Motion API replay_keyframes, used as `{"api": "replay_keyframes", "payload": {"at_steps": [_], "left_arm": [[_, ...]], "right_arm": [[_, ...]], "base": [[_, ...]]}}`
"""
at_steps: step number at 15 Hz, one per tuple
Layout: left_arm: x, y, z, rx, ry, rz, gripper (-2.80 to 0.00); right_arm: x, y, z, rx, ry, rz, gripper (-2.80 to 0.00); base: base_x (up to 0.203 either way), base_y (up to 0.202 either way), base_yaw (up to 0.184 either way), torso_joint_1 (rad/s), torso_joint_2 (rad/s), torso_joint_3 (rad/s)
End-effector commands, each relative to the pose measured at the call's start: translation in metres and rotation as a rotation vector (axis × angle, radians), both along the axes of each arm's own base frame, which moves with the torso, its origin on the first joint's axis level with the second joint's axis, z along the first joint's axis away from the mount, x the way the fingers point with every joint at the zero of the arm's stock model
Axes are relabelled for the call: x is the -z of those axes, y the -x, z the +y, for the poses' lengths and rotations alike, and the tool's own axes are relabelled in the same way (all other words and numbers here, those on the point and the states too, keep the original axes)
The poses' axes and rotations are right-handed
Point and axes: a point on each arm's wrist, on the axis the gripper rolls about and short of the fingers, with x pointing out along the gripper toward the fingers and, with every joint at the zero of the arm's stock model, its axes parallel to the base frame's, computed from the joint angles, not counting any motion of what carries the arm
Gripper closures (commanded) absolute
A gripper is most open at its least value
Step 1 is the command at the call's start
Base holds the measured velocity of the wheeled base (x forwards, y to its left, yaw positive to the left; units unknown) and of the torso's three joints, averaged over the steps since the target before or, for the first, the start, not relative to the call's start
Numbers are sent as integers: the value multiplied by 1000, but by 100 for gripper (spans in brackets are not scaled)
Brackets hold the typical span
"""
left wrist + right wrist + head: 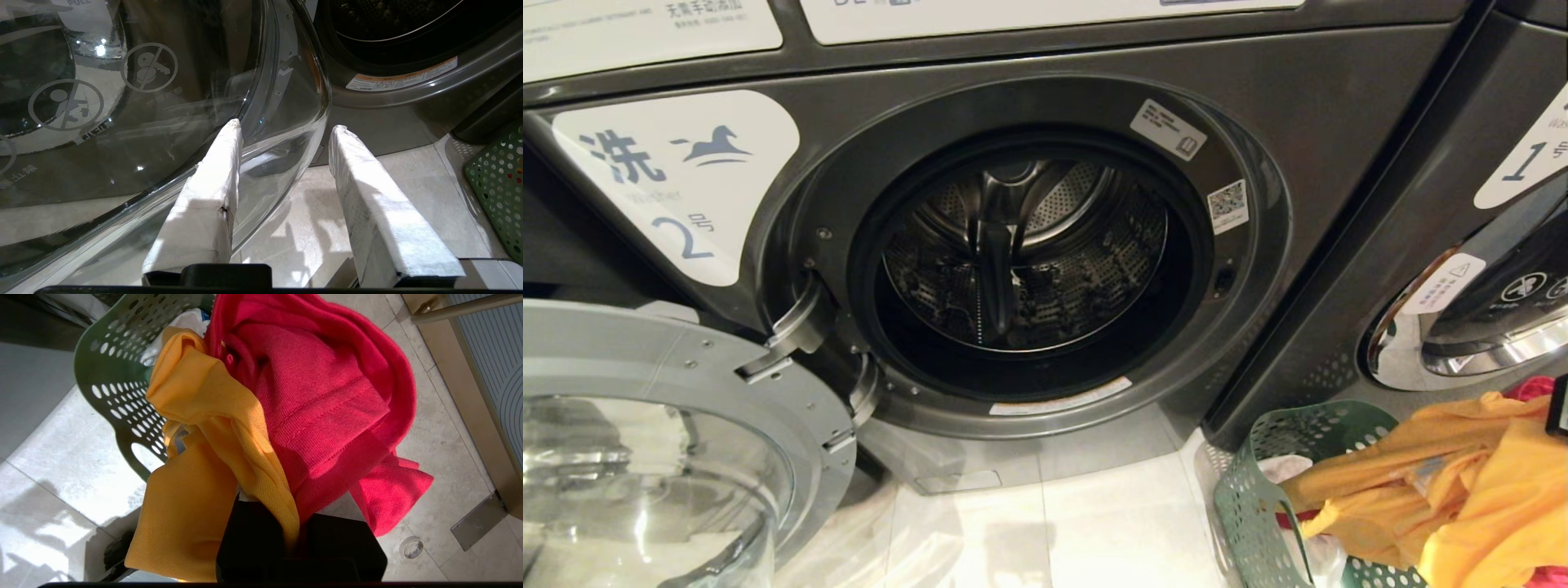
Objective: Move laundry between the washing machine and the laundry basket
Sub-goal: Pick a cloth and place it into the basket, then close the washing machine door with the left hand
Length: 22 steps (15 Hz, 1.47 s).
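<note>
Front-loading washing machine (1339, 106), dark grey, marked with a white label bearing the numeral 2; its round door (670, 425), clear glass in a silver ring, is swung fully open on the robot's left and hangs on hinges beside the opening. Drum (1045, 269), perforated steel, showing no laundry in the part that can be seen. A second machine (1503, 269) of the same kind stands just beside it on the robot's right, door closed. Laundry basket (1258, 490), green perforated plastic, on the pale tiled floor (1094, 523) in front of the gap between the two machines. Yellow garment (204, 457), heaped over the basket rim and lifted above it. Red garment (327, 408), knitted, bunched against the yellow one and hanging beside it over the floor. Right hand (292, 543), black, above the basket, its fingers pinched narrow on a fold of the yellow garment with the red garment caught in the same grip. Left hand (286, 130), fingers (216, 179) wrapped in white, standing apart and holding nothing, low near the floor just beside the edge of the open glass door; whether one finger touches the glass cannot be told.
</note>
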Motion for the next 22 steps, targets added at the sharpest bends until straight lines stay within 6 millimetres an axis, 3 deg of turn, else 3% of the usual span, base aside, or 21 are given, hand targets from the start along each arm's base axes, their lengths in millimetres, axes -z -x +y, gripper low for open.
{"api": "replay_keyframes", "payload": {"at_steps": [1, 3, 4, 9, 13, 14, 15, 19, 22], "left_arm": [[0, 0, 0, 0, 1, 2, 0], [0, 0, 0, 0, 1, 2, 0], [0, 0, 0, 0, 1, 2, 0], [0, 0, 0, 0, 1, 2, 0], [0, 0, 0, 0, 1, 2, 0], [0, 0, 0, 0, 1, 2, 0], [0, 0, 0, 0, 1, 2, 0], [0, 0, 0, 0, 1, 2, 0], [0, 0, 0, 0, 1, 2, 0]], "right_arm": [[18, -18, -4, 1, -10, 67, 0], [17, -19, -4, -6, -4, 63, 0], [17, -19, -4, -6, -4, 63, -280], [18, -14, -3, -6, -7, 65, -280], [5, 17, 6, -29, -1, -20, -280], [2, 30, 11, -50, 3, -52, -200], [-1, 44, 18, -84, 11, -81, 0], [3, 113, 41, -304, 73, -212, 0], [37, 178, 40, -439, 164, -332, 0]], "base": [[0, 0, 0, 0, 0, 0], [0, 0, 0, 0, 0, 0], [0, 0, 0, 0, 0, 0], [0, 0, 0, 0, 0, 0], [0, 0, 0, 0, 0, 0], [0, 0, 0, 0, 0, 0], [0, 0, 0, 0, 0, 0], [0, 0, 0, 0, 0, 0], [0, 0, 0, 0, 0, 0]]}}
